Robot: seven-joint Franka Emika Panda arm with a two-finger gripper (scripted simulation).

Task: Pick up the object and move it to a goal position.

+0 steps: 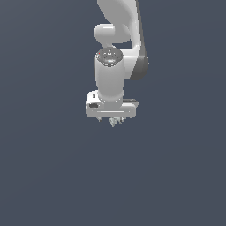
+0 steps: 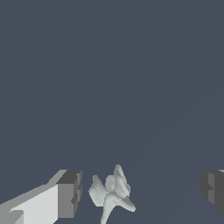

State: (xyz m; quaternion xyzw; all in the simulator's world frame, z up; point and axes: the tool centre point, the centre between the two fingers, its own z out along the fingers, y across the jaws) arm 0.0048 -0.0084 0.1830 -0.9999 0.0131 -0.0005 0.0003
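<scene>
We see a plain, unpatterned slate blue-grey ground [image 1: 44,176] filling both views, with no markings on it. The arm [image 1: 115,26] is glossy white with a dark grey band down the side of its upper link and around the joint, and its round wrist cap is dark grey with a small red mark. The gripper [image 1: 115,120] has a white body and a small black spot on its face; in the wrist view its fingers [image 2: 70,192] are white with dark grey pads. The object [image 2: 111,192] is pale grey-white, faintly bluish, with darker grey shading in its folds.
</scene>
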